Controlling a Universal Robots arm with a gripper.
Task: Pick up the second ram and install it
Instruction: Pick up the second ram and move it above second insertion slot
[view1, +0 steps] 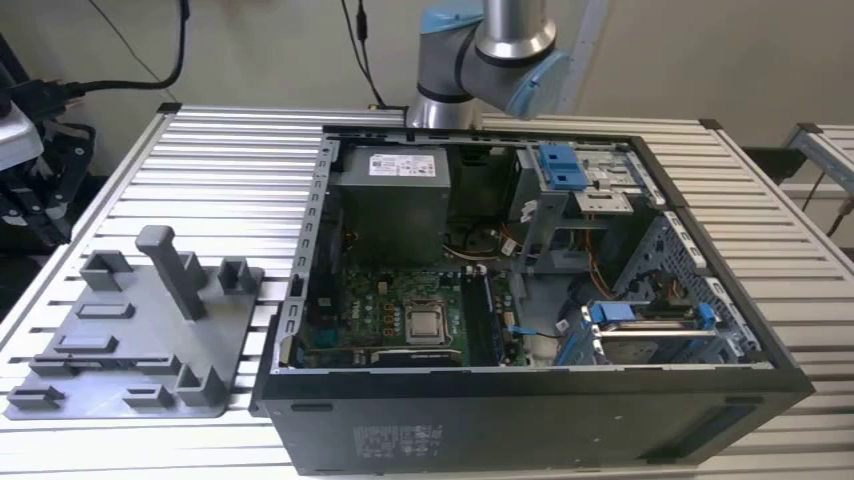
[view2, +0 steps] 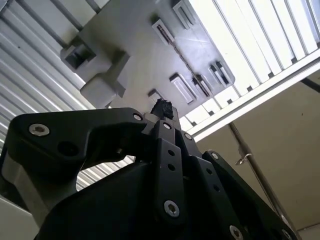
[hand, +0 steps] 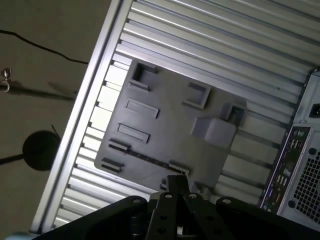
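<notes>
Second ram (hand: 145, 156): possibly the thin dark strip in grey holder tray (hand: 165, 115) slot | gripper (hand: 177, 180) hovers above tray, near strip | fingers drawn narrow, together

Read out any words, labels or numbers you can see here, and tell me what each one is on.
Nothing can be read clearly.
The white sticker on the power supply: print too small to read.
The pale printed label on the computer case near panel: too small to read.
The grey parts tray: no print seen.
</notes>
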